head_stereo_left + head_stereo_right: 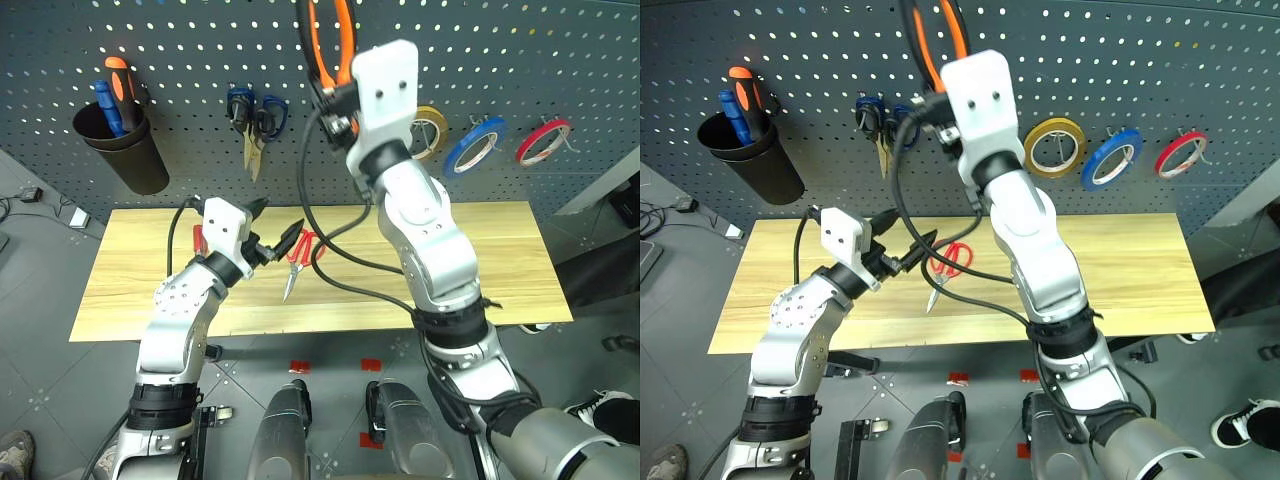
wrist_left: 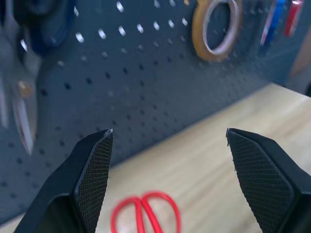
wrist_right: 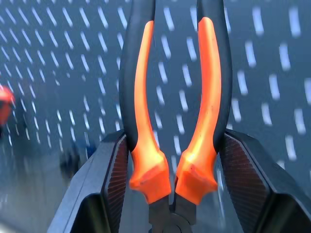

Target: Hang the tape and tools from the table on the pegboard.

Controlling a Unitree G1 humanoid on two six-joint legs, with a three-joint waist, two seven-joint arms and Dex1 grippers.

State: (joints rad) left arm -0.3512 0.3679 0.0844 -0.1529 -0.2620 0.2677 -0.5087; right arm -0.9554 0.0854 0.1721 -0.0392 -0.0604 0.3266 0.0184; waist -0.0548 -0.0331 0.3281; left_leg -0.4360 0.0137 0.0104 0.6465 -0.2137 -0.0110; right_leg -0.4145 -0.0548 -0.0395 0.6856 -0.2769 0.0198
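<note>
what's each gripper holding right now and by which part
The right gripper grips the pliers near the base of the orange-and-black handles, which point up at the pegboard. The left gripper is open and empty.

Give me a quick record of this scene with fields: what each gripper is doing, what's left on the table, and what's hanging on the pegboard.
right gripper: shut on the pliers, raised in front of the pegboard
left gripper: open, empty, above the table
on table: red-handled scissors
on pegboard: blue-handled scissors, yellow tape roll, blue tape, red tape roll
black cup: holds orange and blue screwdrivers
</note>
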